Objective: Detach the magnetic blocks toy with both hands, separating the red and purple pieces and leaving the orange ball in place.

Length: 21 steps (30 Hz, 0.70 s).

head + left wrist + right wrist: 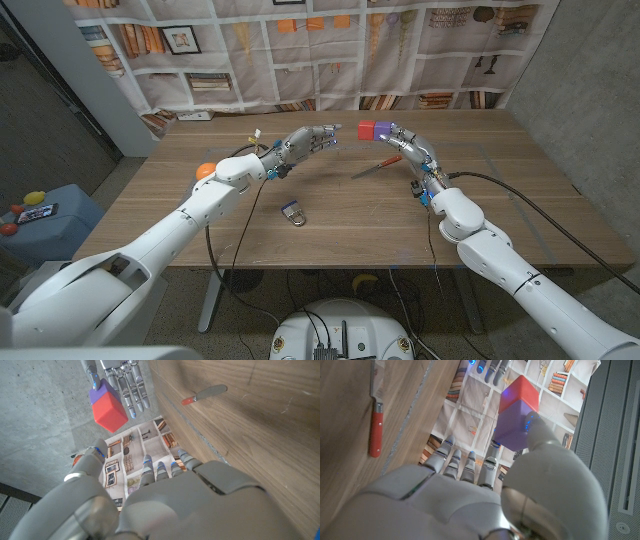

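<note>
Small orange ball [204, 170] is sitting on the wooden worktop [330, 215] just beside the left forearm. Left robot hand [307, 141] is hovering above the worktop, fingers apart and holding nothing, reaching toward the joined blocks. Right robot hand [402, 139] is pinching the purple cube block [380, 131] aloft, the red cube block [366, 128] clinging to its free end and facing the left fingers. Risk: right hold looks like a fingertip pinch, so a pull on red could likely twist or drop the pair. Left forearm sweeping could nudge the ball.
</note>
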Each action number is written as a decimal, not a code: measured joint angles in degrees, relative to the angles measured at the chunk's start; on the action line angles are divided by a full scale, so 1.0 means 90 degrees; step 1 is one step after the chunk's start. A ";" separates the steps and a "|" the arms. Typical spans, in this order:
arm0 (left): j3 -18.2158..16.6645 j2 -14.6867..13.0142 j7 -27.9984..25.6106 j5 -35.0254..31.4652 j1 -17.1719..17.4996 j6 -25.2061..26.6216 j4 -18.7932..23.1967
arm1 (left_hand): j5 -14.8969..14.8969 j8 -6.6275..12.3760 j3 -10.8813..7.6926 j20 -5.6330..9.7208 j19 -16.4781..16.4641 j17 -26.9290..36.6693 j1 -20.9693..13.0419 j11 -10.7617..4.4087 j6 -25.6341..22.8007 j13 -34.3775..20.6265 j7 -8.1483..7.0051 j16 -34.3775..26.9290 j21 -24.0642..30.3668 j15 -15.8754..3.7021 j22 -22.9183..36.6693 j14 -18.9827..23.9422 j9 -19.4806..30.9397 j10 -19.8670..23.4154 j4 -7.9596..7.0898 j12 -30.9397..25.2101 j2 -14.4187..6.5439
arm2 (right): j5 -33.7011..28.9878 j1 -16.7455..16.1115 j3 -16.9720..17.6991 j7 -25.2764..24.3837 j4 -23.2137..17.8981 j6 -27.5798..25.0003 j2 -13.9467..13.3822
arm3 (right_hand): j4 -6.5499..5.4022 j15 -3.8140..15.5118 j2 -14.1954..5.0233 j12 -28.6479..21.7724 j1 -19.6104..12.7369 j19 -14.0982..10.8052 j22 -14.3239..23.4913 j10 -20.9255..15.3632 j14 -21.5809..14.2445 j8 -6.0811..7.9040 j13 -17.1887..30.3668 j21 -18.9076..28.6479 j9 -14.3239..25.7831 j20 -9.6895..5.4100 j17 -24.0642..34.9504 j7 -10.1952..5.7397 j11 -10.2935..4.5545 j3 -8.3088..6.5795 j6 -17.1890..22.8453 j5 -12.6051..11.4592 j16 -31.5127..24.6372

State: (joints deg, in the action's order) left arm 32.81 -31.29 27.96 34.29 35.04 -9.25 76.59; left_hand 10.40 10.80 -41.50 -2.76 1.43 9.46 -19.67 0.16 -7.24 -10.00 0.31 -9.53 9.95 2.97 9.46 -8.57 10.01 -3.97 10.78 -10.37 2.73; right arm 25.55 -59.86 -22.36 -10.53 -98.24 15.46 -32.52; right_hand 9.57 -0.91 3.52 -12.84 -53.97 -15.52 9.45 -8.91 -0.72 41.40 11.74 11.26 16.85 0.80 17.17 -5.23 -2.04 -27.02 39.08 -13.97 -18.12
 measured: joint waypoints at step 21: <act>0.0138 0.0312 0.0905 0.0137 -0.0443 -0.0159 -0.0679 | -0.0029 0.0001 0.0091 -0.0127 0.0286 0.0032 -0.0195 0.0233 0.0241 0.0000 0.0174 0.0000 0.0001 0.0130 0.0000 -0.0119 -0.0001 -0.0393 -0.0015 0.0000 0.0195 | 0.0093 0.0162 -0.0093 0.0076 0.0373 0.0174 0.0223 | 0.0004 -0.0001 0.0000 0.0000 0.0000 -0.0001 0.0000 0.0001 0.0000 0.0000 0.0000 0.0000 -0.0030 0.0001 0.0030 -0.0002 0.0000 0.0092 -0.0002 -0.0051 0.0000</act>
State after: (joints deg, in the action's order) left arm 34.05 -28.48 36.11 35.51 31.06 -10.68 70.48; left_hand 10.13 10.80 -40.68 -3.91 4.00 9.75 -21.43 2.26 -5.07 -9.99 1.87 -9.53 9.95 4.14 9.46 -9.65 10.00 -7.51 10.65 -10.37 4.49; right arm 26.39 -58.40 -23.19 -9.85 -94.88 17.03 -30.52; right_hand 9.61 -0.92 3.52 -12.85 -53.97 -15.53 9.45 -8.91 -0.72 41.40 11.74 11.26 16.58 0.82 17.44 -5.24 -2.05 -26.19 39.06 -14.42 -18.12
